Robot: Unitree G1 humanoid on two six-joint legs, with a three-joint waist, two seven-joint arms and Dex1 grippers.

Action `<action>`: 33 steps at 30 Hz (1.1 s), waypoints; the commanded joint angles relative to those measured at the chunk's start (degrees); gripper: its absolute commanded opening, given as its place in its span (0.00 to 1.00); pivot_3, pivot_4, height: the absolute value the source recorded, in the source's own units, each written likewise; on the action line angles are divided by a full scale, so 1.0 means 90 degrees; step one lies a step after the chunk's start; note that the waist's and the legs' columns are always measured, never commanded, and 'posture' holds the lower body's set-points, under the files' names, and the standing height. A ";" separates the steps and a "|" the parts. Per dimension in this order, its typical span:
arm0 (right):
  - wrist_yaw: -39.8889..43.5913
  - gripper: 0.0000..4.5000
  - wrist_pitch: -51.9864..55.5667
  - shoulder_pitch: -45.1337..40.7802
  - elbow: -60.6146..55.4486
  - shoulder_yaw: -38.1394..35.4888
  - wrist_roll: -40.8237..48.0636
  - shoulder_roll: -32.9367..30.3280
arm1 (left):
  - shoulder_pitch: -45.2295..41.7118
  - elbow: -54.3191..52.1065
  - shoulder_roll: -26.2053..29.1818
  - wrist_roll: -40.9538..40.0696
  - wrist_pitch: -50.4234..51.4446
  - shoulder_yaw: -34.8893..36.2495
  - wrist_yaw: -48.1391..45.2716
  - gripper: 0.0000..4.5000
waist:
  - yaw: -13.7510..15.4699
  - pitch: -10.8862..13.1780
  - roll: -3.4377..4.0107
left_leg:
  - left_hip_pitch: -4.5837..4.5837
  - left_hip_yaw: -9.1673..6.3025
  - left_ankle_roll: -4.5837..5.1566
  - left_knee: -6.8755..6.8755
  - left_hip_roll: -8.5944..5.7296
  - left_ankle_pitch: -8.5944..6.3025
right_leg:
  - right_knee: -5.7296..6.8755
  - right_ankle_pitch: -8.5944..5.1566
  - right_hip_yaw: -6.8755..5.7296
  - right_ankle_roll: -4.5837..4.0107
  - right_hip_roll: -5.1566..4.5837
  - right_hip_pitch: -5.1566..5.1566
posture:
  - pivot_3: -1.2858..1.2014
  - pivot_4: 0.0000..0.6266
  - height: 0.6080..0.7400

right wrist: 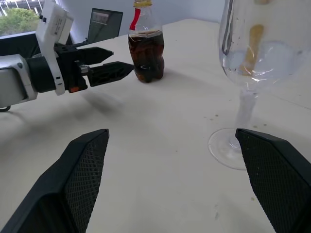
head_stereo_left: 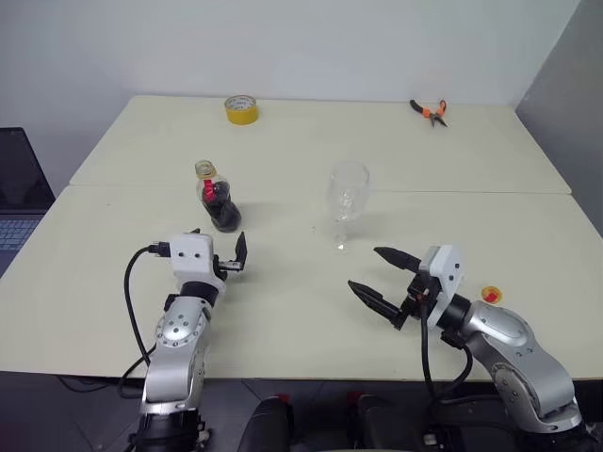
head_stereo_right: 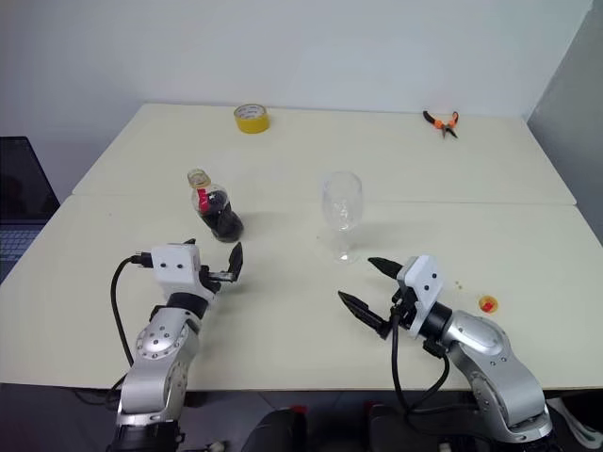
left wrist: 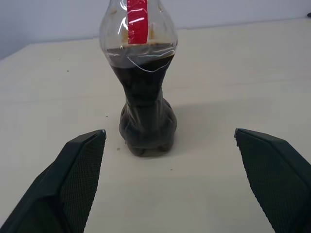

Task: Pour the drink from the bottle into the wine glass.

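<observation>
Since thin and squashy, best held softly at bottle (left wrist: pixel 146 104) waist, left gripper (left wrist: pixel 182 177) jaws apart, right gripper (head_stereo_left: pixel 384 279) too.

lane left gripper (head_stereo_left: pixel 229 259) to bottle (head_stereo_left: pixel 220 201): bare table (head_stereo_left: pixel 283 301) | wine glass (head_stereo_left: pixel 346 200) apart, flanks open | small red-yellow piece (head_stereo_left: pixel 490 296), maybe a cap, right edge

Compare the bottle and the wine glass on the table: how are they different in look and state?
The bottle holds dark drink up to its shoulder, while the wine glass is empty. The bottle rests on a wide lobed base and carries a red label strip on its neck; the wine glass stands on a thin stem with a flat round foot and is plain. The bottle is on the robot's left, the wine glass to its right. Both are clear, upright and untouched.
</observation>
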 commanded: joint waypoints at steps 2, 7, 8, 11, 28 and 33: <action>-0.0062 0.99 -0.0006 -0.0119 -0.0314 0.0060 0.0074 0.0039 | -0.0364 0.0341 0.0155 -0.0020 -0.0361 0.0143 -0.0107 1.00 | 0.0000 0.0000 0.0000 | -0.0001 0.0000 -0.0001 0.0000 0.0000 0.0000 | 0.0000 0.0000 -0.0001 0.0000 0.0000 0.0000 | 0.52 0.24 1.00; -0.0083 0.99 0.0008 -0.0175 -0.0393 0.0135 0.0029 0.0022 | -0.0939 0.1120 0.0314 -0.0079 -0.0652 0.0260 -0.0210 1.00 | 0.0012 0.0000 -0.0001 | -0.0002 -0.0001 -0.0001 0.0003 0.0000 0.0000 | -0.0001 0.0000 -0.0003 0.0000 0.0000 0.0000 | 0.52 0.24 1.00; -0.0088 0.99 0.0015 -0.0207 -0.0399 0.0159 0.0021 0.0021 | -0.1039 0.1277 0.0337 -0.0103 -0.0708 0.0284 -0.0250 1.00 | 0.0008 0.0000 -0.0001 | -0.0002 -0.0001 -0.0001 0.0002 -0.0001 0.0001 | 0.0000 0.0000 -0.0003 0.0000 0.0000 -0.0001 | 0.52 0.24 1.00; -0.0115 0.99 0.0042 -0.0277 -0.0422 0.0209 0.0006 0.0028 | -0.1325 0.1743 0.0413 -0.0149 -0.0861 0.0331 -0.0372 1.00 | 0.0005 0.0000 -0.0001 | -0.0002 -0.0001 -0.0001 0.0002 0.0000 0.0001 | 0.0000 0.0000 -0.0003 0.0000 0.0000 0.0000 | 0.52 0.24 1.00; -0.0150 0.99 0.0102 -0.0424 -0.0460 0.0324 0.0019 0.0020 | -0.2305 0.3167 0.0482 -0.0265 -0.1342 0.0399 -0.0693 1.00 | 0.0024 0.0000 -0.0001 | -0.0005 -0.0006 -0.0004 0.0006 0.0000 0.0002 | 0.0002 0.0000 -0.0011 0.0000 -0.0002 -0.0001 | 0.52 0.24 1.00; -0.0158 1.00 0.0101 -0.0458 -0.0441 0.0350 0.0015 0.0012 | -0.2482 0.3401 0.0470 -0.0299 -0.1364 0.0392 -0.0667 0.92 | 0.0025 -0.0001 -0.0001 | -0.0006 -0.0007 -0.0004 0.0008 0.0000 0.0003 | 0.0003 0.0000 -0.0013 0.0000 -0.0002 -0.0001 | 0.52 0.24 1.00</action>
